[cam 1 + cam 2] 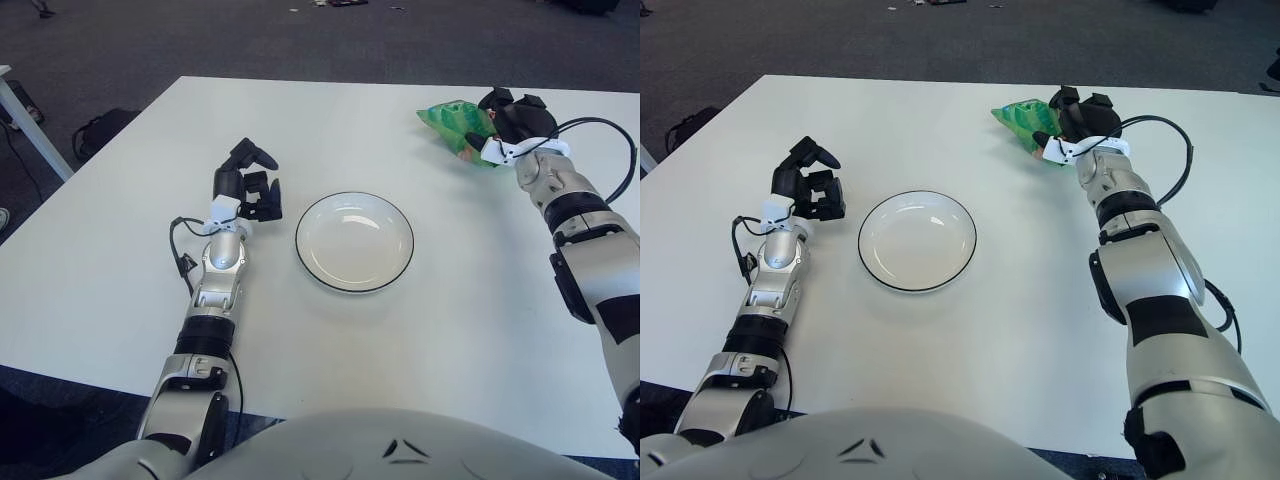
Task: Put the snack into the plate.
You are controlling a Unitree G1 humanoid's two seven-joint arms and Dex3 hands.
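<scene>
Clearly the right hand [510, 118] has its fingers open at the green snack bag [450, 125] at the table's far right (well apart from the plate [355, 241]), not yet gripping it, while the left hand [250, 185] shows beside the plate's left, curled and empty.

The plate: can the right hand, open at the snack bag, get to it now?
Probably yes. The right hand is open at the green snack bag at the table's far right, and only bare tabletop lies between it and the plate. The left hand shows left of the plate.
</scene>
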